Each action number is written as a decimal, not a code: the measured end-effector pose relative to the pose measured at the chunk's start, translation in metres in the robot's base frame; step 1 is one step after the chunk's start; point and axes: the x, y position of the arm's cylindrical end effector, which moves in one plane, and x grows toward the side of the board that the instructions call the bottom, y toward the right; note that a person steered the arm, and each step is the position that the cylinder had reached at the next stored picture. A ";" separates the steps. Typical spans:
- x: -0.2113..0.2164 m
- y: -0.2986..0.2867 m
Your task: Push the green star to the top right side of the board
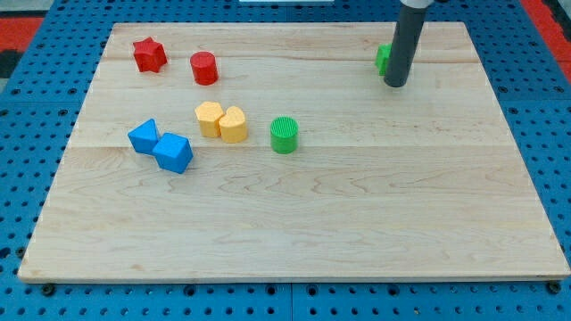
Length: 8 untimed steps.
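Observation:
The green star [382,59] lies near the view's top right of the wooden board [294,223]; most of it is hidden behind my rod, so only its left edge shows. My tip [395,85] rests on the board just to the right of and slightly below the star, touching it or very close to it.
A green cylinder [284,135] stands mid-board. Two yellow blocks [221,121] sit together left of it. Two blue blocks [161,146] lie at the left. A red star [149,54] and a red cylinder [204,68] are at the top left. Blue pegboard surrounds the board.

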 end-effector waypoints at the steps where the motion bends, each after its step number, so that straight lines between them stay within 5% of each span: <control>1: -0.022 -0.009; 8: -0.040 0.004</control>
